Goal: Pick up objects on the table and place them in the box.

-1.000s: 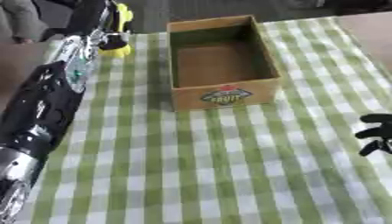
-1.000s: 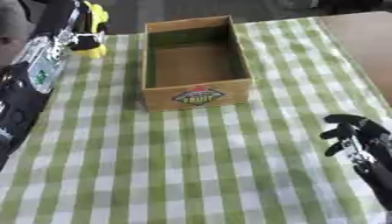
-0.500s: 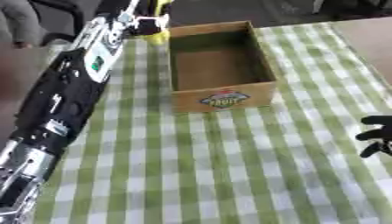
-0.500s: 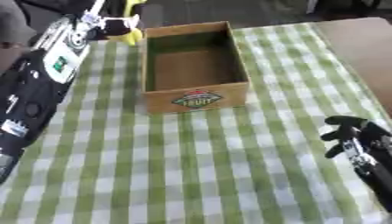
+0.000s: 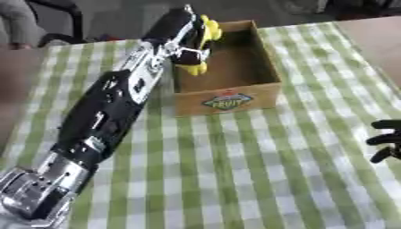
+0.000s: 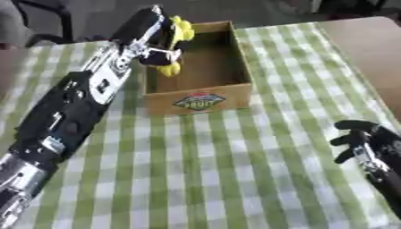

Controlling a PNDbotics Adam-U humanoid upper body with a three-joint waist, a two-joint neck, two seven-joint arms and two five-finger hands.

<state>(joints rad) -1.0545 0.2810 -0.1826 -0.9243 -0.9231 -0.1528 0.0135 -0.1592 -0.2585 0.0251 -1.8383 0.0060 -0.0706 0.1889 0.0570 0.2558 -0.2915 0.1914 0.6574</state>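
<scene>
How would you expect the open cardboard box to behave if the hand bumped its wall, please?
The cardboard box looks thin-walled and empty, so probably light and apt to slide on the checked tablecloth. Being low and wide, it seems unlikely to tip. The left hand holds a yellow object over its near-left wall.

The left hand (image 5: 185, 39) is stretched far forward, fingers curled; the right hand (image 6: 362, 142) is raised, fingers relaxed
</scene>
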